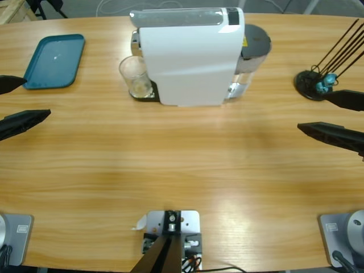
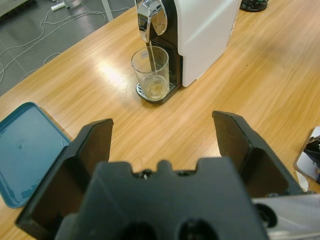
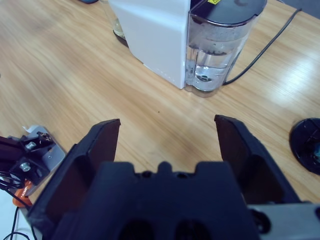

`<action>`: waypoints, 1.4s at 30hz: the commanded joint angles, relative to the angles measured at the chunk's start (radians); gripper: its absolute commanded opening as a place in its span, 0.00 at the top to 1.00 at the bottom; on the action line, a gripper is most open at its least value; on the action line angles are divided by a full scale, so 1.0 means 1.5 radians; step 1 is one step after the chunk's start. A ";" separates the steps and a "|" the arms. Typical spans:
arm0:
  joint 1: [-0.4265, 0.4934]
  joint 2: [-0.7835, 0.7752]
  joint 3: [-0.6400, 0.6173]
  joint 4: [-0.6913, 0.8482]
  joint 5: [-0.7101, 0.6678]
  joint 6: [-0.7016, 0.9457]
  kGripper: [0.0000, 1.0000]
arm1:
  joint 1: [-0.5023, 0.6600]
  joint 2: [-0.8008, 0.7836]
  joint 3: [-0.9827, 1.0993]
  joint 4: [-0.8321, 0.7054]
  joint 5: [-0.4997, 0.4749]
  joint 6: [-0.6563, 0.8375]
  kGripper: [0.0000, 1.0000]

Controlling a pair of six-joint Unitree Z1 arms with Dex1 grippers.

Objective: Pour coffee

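Observation:
A clear glass (image 1: 135,75) (image 2: 151,72) stands on the drip tray under the spout (image 2: 150,20) of the white coffee machine (image 1: 190,57) (image 2: 205,35). A shallow layer of pale amber coffee (image 2: 157,89) lies in its bottom, and a thin stream seems to run down from the spout. My left gripper (image 1: 37,98) (image 2: 162,125) is open at the table's left edge, well short of the glass and holding nothing. At the right edge my right gripper (image 1: 313,112) (image 3: 167,127) is also open, with nothing between its jaws, facing the machine's water tank (image 3: 217,50).
A teal tray (image 1: 54,61) (image 2: 25,150) lies at the back left. A black capsule stand (image 1: 315,84) (image 3: 307,145) with thin rods sits at the back right, close to the right gripper. A dark cable (image 3: 265,50) runs behind the tank.

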 commanded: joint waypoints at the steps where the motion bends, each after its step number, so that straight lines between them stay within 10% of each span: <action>1: 0.001 0.000 0.026 -0.012 -0.006 -0.006 0.14 | -0.001 0.022 0.023 -0.008 0.008 0.000 0.18; 42: 0.001 0.022 0.026 -0.015 -0.017 -0.007 0.14 | -0.001 0.021 0.021 -0.008 0.009 0.002 0.18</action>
